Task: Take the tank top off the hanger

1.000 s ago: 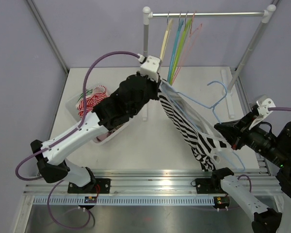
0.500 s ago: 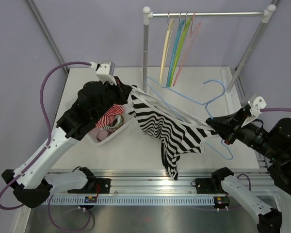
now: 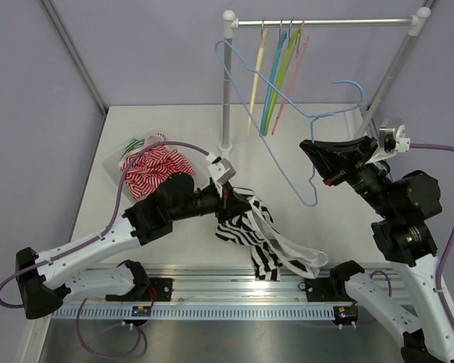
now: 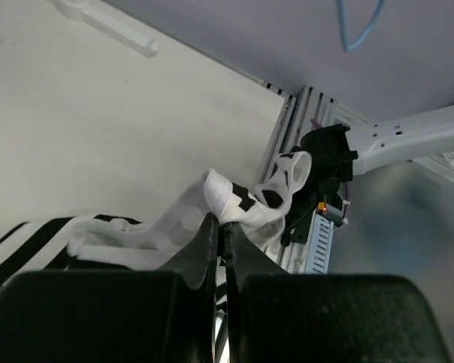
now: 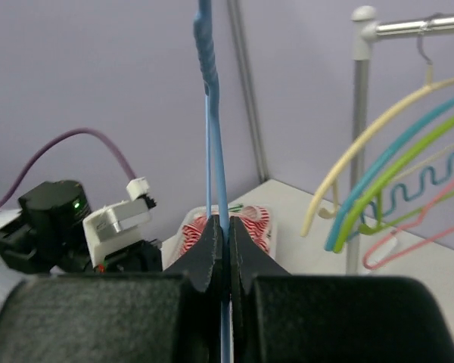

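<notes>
The black-and-white striped tank top (image 3: pixel 261 236) hangs from my left gripper above the table near the front edge, off the hanger. My left gripper (image 3: pixel 228 193) is shut on a fold of it; the left wrist view shows white fabric (image 4: pixel 234 203) pinched between the jaws. My right gripper (image 3: pixel 312 149) is shut on the light blue hanger (image 3: pixel 266 132) and holds it bare, raised above the table right of centre. In the right wrist view the blue hanger bar (image 5: pixel 211 113) rises straight from the shut jaws.
A clear bin (image 3: pixel 115 162) with red-and-white striped clothes (image 3: pixel 153 165) stands at the left. A white rack (image 3: pixel 228 91) at the back carries several coloured hangers (image 3: pixel 276 72). The metal rail (image 3: pixel 234 276) runs along the front edge.
The tank top has come off the hanger and dropped toward the table with my left gripper, which moved down and toward the front. My right gripper lifted the bare hanger up and back.
</notes>
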Controlling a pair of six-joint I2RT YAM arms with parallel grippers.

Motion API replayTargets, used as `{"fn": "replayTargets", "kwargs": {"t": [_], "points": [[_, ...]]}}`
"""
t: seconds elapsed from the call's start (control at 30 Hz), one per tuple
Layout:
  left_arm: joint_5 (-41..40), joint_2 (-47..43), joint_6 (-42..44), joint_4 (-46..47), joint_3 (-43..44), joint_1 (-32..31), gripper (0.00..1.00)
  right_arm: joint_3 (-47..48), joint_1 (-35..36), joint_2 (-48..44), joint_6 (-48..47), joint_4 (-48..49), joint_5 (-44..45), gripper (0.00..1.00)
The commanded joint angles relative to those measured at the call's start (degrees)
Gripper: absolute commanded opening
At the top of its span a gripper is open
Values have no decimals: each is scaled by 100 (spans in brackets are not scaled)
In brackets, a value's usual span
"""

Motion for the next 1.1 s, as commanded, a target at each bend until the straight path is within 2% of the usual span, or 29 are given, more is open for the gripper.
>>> {"fn": "replayTargets", "kwargs": {"t": [0.0,0.03,0.07,0.1,0.17,0.2,0.27,0.3,0.33,0.37,0.4,0.43,0.5,0.63,0.7,0.73,0.87,1.07], "points": [[-576,80,8,424,-304,-20,0,195,39,-344,-94,501,1320,0],[-903,89,-53,414,-365,-38,0,406,39,-380,-245,-572,1654,0],[-1202,158,-115,223,-470,-38,0,652,31,-337,-342,-1157,2362,0],[-1771,211,-263,38,-506,-46,0,1150,39,-275,-526,-2303,2830,0],[-2223,387,-440,-147,-541,-55,0,1532,31,-21,-632,-3251,3813,0],[-2355,440,-519,-244,-559,-64,0,1681,39,41,-676,-3795,3976,0],[-2453,475,-572,-297,-594,-90,2,1700,39,33,-694,-4071,4372,0],[-2558,467,-599,-359,-594,-125,17,1744,39,102,-729,-4238,4486,0],[-2637,467,-608,-403,-568,-134,29,1805,39,190,-756,-4353,4731,0],[-2768,449,-634,-577,-464,-143,35,1989,31,287,-834,-4450,4829,0],[-2839,458,-625,-718,-376,-143,54,2095,31,549,-879,-4642,4891,0],[-2927,467,-643,-876,-262,-152,63,2218,31,699,-888,-4713,5039,0],[-3234,449,-669,-1360,10,-170,70,2508,31,1059,-975,-4758,5111,0],[-3753,221,-818,-2124,337,-240,90,3227,39,1798,-1169,-4679,5295,0],[-4017,98,-915,-2555,494,-257,92,3544,31,2307,-1309,-4653,5261,0],[-4079,-24,-941,-2687,556,-266,99,3711,31,2509,-1336,-4670,5295,0],[-4307,-367,-1021,-3390,733,-319,99,4766,22,3388,-1564,-4697,5226,0],[-4448,-956,-1003,-3847,706,-345,99,6320,-40,4969,-1810,-4986,5243,0]]}}
